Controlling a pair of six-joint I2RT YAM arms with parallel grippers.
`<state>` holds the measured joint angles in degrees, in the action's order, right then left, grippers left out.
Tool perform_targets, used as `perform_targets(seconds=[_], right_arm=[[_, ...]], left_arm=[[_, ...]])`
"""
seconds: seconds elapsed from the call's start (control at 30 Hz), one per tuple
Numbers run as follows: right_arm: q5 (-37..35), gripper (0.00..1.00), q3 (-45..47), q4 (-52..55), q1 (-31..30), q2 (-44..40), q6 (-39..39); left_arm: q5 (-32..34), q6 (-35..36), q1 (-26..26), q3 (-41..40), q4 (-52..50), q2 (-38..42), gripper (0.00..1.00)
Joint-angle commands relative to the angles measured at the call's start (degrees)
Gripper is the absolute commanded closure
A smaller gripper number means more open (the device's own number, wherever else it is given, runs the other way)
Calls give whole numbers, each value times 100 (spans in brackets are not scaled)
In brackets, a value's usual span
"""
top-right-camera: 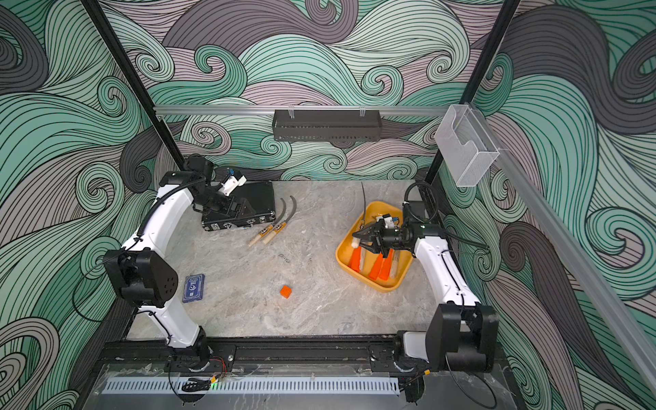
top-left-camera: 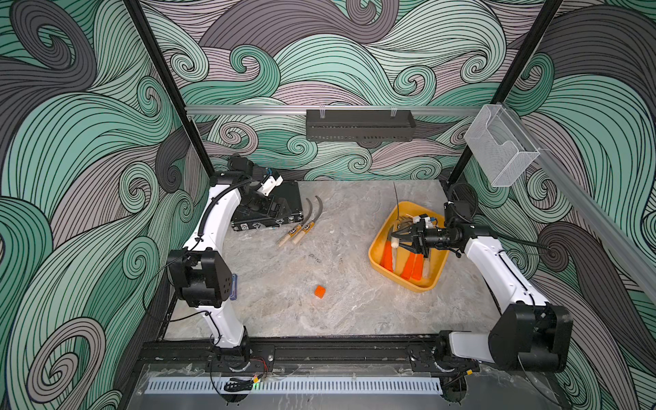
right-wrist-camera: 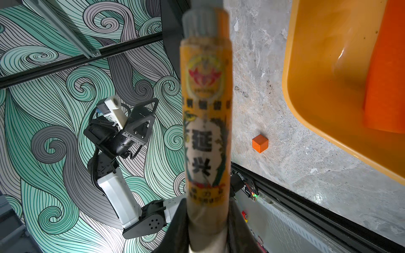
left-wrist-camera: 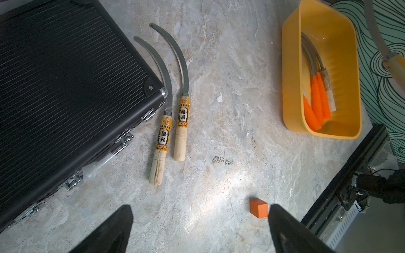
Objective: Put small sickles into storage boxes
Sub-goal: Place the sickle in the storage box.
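While the orange cube [top-left-camera: 320, 291] is sitting nearest the front, well apart from the yellow tray [top-left-camera: 397, 278] on the left arm's side, nobody is needing it, because it is not a sickle. Above the tray, the right gripper [top-left-camera: 395, 239] is squeezing the pale labelled handle of one sickle [right-wrist-camera: 206, 131]. The thin blade is sticking up, probably so the sharp part is pointing away while the handle goes down first. Inside the tray, other sickles [left-wrist-camera: 317, 96] are lying side by side with their handles pointing the same way, which is leaving room for more. Farther back than the tray and well apart from it, two more sickles [top-left-camera: 298, 232] are lying on the table, just beside the black case [top-left-camera: 280, 209]. Over that case, the left gripper [left-wrist-camera: 199, 210] is hanging with its fingers spread wide and holding nothing, likely getting ready for those two.
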<state>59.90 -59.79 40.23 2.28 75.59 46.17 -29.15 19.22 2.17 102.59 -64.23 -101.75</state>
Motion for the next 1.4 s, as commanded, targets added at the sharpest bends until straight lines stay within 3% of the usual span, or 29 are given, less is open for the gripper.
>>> perform_targets(seconds=[0.0, 0.33, 0.6, 0.8, 1.37], right_arm=[[-123, 100, 115, -206, 126, -182, 67], [-704, 100, 260, 186, 598, -144, -510], [-2058, 100, -495, 1755, 597, 172, -2036], [-2924, 100, -1026, 2433, 598, 380, -2705], [-4192, 100, -957, 2373, 430, 1026, -2843]], left_arm=[[-144, 64, 88, 154, 40, 25, 3], [-48, 118, 204, 571, -109, -321, 4], [-65, 66, 204, 425, 54, -257, 4], [-162, -109, 230, 384, 235, -301, 4], [-236, -153, 270, 342, 190, -316, 4]])
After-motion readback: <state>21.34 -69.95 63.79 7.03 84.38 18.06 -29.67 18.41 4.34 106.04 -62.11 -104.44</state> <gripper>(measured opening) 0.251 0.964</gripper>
